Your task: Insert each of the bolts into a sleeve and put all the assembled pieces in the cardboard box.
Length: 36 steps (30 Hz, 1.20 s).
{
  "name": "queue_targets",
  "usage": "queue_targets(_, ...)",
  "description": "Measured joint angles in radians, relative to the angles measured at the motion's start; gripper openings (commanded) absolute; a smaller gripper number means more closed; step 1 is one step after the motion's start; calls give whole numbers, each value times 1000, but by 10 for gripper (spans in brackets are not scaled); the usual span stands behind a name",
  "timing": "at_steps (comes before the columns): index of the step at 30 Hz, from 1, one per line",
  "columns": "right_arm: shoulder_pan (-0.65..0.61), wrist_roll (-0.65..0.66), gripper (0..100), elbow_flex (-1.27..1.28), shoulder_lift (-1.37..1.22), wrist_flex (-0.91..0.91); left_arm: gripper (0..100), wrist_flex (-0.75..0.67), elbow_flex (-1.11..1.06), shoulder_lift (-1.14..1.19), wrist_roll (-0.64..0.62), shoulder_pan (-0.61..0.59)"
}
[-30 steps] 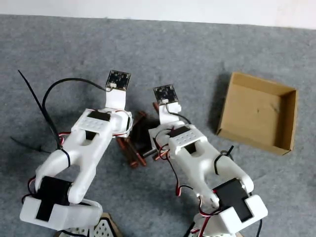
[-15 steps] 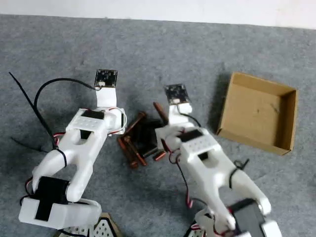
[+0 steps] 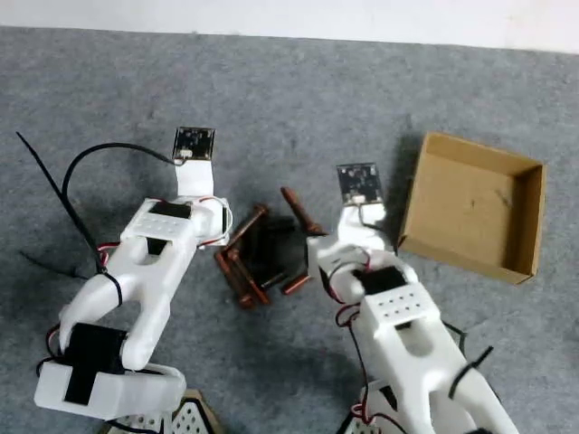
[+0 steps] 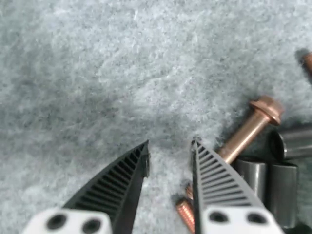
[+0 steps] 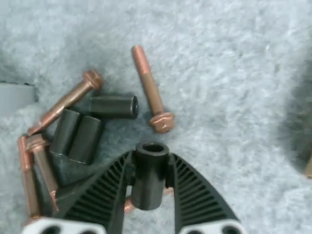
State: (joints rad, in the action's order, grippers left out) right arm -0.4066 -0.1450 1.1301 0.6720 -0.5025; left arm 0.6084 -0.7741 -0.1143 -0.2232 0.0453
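The dark sleeve (image 5: 148,183) sat clamped between the fingers of the right gripper (image 5: 149,157). It lay across them with its open bore tipped up toward the wrist camera. I judged it was held that way so that a bolt could be pushed straight into it.

It hung over the heap of loose parts (image 3: 258,253), which lay on the grey tabletop (image 3: 362,99) near the cardboard box (image 3: 475,152) but apart from it. On the edge of the heap facing the box lay the nearest bolt (image 5: 151,90), with its head toward the held sleeve and its shank free of the rest. That made it the easy one to pair, as I saw it. Farther from the box were the spare sleeves (image 5: 85,139), two of them side by side and touching, with more bolts beyond them.

On the side of the heap away from the box, the left gripper (image 4: 170,145) hung low over bare tabletop. Its fingers were a narrow way apart with nothing between them, just beside a flanged bolt (image 4: 246,129). From the wrist view I could not be sure whether the nearer finger touched that bolt's shank. I took its place there as readiness to pick up a bolt and carry it to the waiting bore.

No assembled piece lay in the box, so I reckoned the task was at its first pairing.
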Motion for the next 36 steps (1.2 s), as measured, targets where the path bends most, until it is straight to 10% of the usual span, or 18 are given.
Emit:
queue_targets(16,23,0,6,115,238,0,144,-6,3,-2,0,216)
queue_targets(24,115,0,6,172,364,0,139,6,-38,-5,417,373)
queue_targets(36,169,0,6,199,427,0,139,157,3,-8,465,434)
